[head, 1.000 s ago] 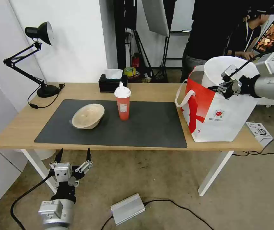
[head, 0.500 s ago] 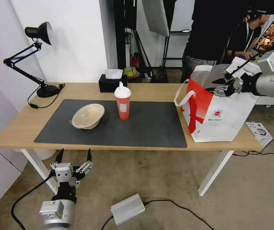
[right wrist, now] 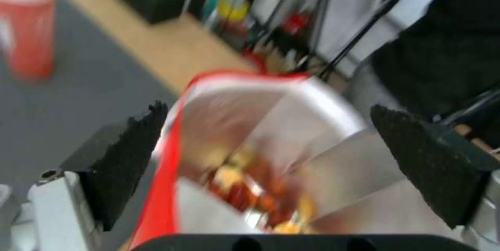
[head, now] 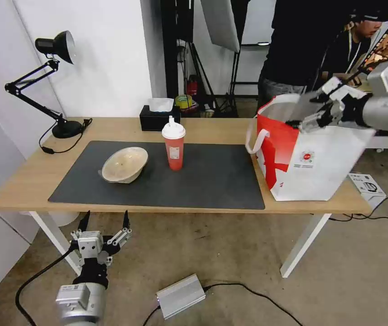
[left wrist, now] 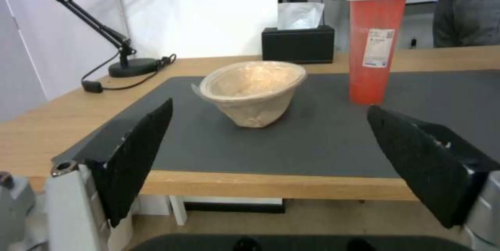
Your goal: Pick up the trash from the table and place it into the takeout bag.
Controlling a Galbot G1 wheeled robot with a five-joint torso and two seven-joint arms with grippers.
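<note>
The takeout bag (head: pixel 313 170) stands at the right end of the table (head: pixel 26 181), leaning a little. My right gripper (head: pixel 310 108) hovers open just above its mouth. In the right wrist view the bag's foil lining (right wrist: pixel 323 153) surrounds blurred red and yellow food scraps (right wrist: pixel 250 192) between my spread fingers (right wrist: pixel 125 157). A shallow beige bowl (head: pixel 125 164) lies tilted on the dark mat (head: pixel 212 179), and a tall red cup (head: pixel 174 145) with a white lid stands upright beside it. My left gripper (head: pixel 104 220) waits open in front of the table's front edge, facing the bowl (left wrist: pixel 255 89) and the cup (left wrist: pixel 376 48).
A black tissue box (head: pixel 159 118) sits at the table's back edge and a desk lamp (head: pixel 53 81) at the back left. A small white box (head: pixel 366 184) and a silver power unit (head: pixel 181 295) with cables lie on the floor. People stand behind the bag.
A second ago my right gripper held the large white bowl over the bag. The bowl has dropped inside, the gripper has opened and risen slightly, and the bag has shifted.
</note>
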